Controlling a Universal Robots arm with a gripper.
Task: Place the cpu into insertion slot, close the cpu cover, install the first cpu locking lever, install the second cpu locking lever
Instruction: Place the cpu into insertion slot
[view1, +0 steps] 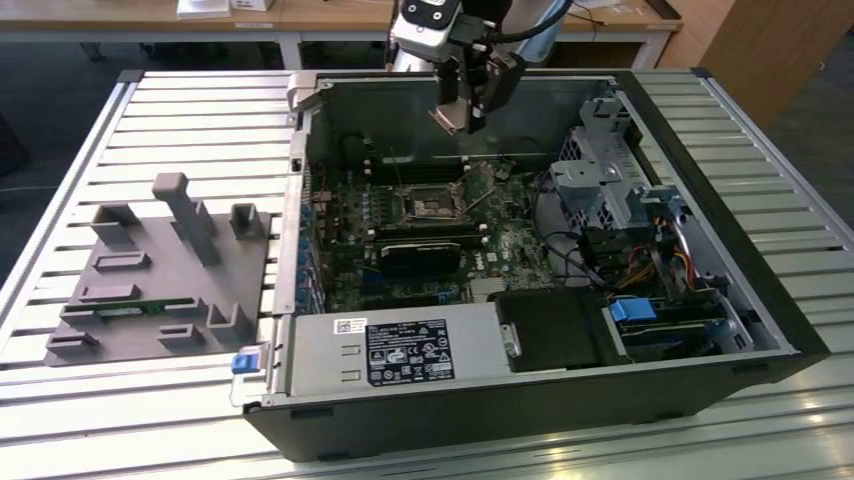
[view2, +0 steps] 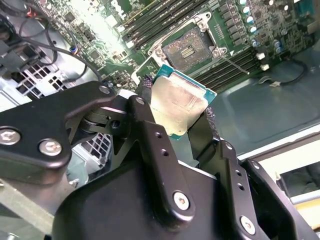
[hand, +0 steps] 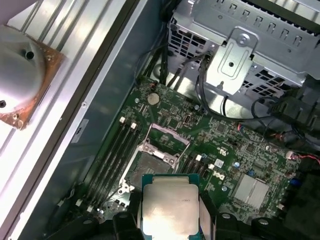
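My gripper (view1: 461, 112) hangs over the back of the open computer case (view1: 307, 110), shut on the cpu (view2: 179, 102). The cpu is a pale silver square chip with a green rim, clamped by two opposite edges between the black fingers (view2: 145, 117); it also shows in the first wrist view (hand: 169, 210). Below it on the green board lies the insertion slot (view2: 189, 49), (hand: 149, 169), (view1: 430, 206), uncovered and with nothing in it. The silvery cpu cover (hand: 167, 142) stands swung open at one side of the slot. A thin wire lever (view2: 235, 63) lies beside the slot.
Inside the case are a metal drive cage (view1: 607, 180), a black card (view1: 420, 255), loose cables (view1: 601, 265) and a labelled power supply (view1: 400, 350). A grey fixture (view1: 160, 270) with upright blocks sits on the slatted table at the exterior view's left.
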